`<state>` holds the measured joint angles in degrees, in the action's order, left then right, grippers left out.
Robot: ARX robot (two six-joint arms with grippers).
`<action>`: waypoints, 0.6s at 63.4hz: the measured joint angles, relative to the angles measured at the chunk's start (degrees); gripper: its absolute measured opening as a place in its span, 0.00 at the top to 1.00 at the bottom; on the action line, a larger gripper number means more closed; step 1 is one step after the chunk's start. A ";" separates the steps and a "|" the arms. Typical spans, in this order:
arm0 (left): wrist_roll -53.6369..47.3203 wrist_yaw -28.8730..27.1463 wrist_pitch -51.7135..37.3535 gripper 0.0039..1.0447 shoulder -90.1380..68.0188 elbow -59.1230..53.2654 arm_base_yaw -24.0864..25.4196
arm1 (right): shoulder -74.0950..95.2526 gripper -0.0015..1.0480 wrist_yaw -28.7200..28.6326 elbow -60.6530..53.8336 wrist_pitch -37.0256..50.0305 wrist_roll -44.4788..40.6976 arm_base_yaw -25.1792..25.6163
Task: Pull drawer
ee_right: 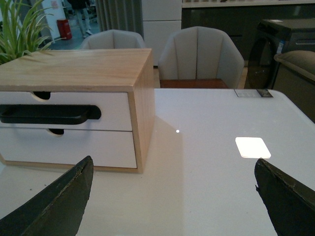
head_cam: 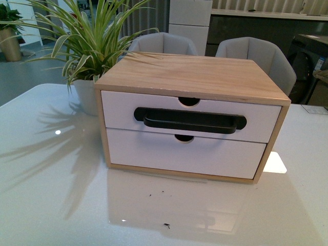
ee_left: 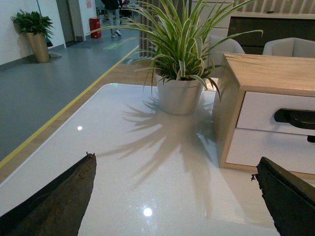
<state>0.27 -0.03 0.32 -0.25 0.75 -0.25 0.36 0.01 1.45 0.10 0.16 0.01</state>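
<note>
The drawer (head_cam: 123,107) is the upper of two in a light wood cabinet (head_cam: 195,74) on the white table; it sits flush and shut, with a long black bar handle (head_cam: 189,121) and a notch in its top edge. Neither gripper shows in the front view. My left gripper (ee_left: 174,196) is open over bare table, to the left of the cabinet, with the drawer (ee_left: 261,112) ahead and to its right. My right gripper (ee_right: 172,196) is open too, off the cabinet's right front corner, and the handle (ee_right: 49,114) lies well to its left. Nothing is between either pair of fingers.
The plain lower drawer front (head_cam: 184,154) has only a notch. A potted plant (head_cam: 87,95) stands at the cabinet's back left, its leaves reaching over the top. Two grey chairs (head_cam: 256,56) sit behind the table (head_cam: 51,195). A small card (ee_right: 253,93) lies at the far right.
</note>
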 joint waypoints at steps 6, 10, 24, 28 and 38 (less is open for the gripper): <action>0.00 0.00 0.00 0.07 0.00 0.00 0.00 | 0.00 0.09 0.00 0.00 0.00 0.00 0.00; 0.00 0.00 0.00 0.07 0.00 0.00 0.00 | 0.00 0.09 0.00 0.00 0.00 0.00 0.00; 0.00 0.00 0.00 0.07 0.00 0.00 0.00 | 0.00 0.09 0.00 0.00 0.00 0.00 0.00; 0.00 0.00 0.00 0.07 0.00 0.00 0.00 | 0.00 0.09 0.00 0.00 0.00 0.00 0.00; 0.00 0.00 0.00 0.07 0.00 0.00 0.00 | 0.00 0.09 0.00 0.00 0.00 0.00 0.00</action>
<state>0.27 -0.03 0.32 -0.25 0.75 -0.25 0.36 0.01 1.45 0.10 0.16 0.01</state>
